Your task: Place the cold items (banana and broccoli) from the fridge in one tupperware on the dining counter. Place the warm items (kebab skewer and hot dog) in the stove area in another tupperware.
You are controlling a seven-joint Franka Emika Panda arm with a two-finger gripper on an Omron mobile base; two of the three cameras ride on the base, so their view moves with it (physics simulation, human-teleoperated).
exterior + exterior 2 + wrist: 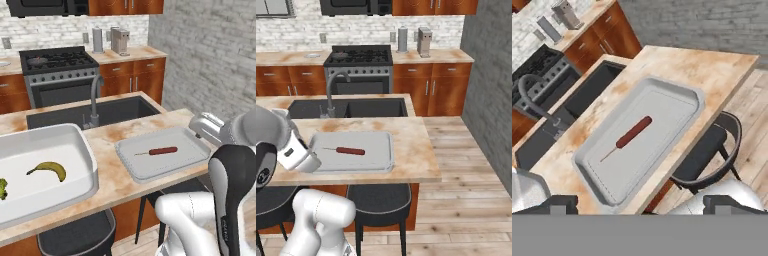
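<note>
Presently, on the dining worktop, a beige marbled stone top on a red-brown wood base:

- Large white tub, at the left near end; it holds the banana, lying flat, and the broccoli, just left of the banana and cut by the picture edge.
- Shallow grey tray, right of the tub and apart from it, near the worktop's front edge. In it lies a red-brown sausage on a thin stick, about the tray's middle, clear of the walls; whether this is the kebab skewer or the hot dog cannot be told.
- Dark inset sink with grey faucet, beyond tub and tray.

Around:
- Black gas range with steel oven front, against the far wall, between wood cabinets.
- Two upright grey appliances on the far counter, right of the range.
- Dark microwave above the range.
- Dark stools under the worktop's near edge, below the tray.
- Grey brick wall to the right; plank floor.

Tool: fingers set wide apart, nothing between them, hovering above the near right side of the tray; the fingertips show at the lower left and lower right of the hand view. The arm's white wrist stands just near the tray's near corner in both base views. Nothing lies between the tool and the sausage.
</note>
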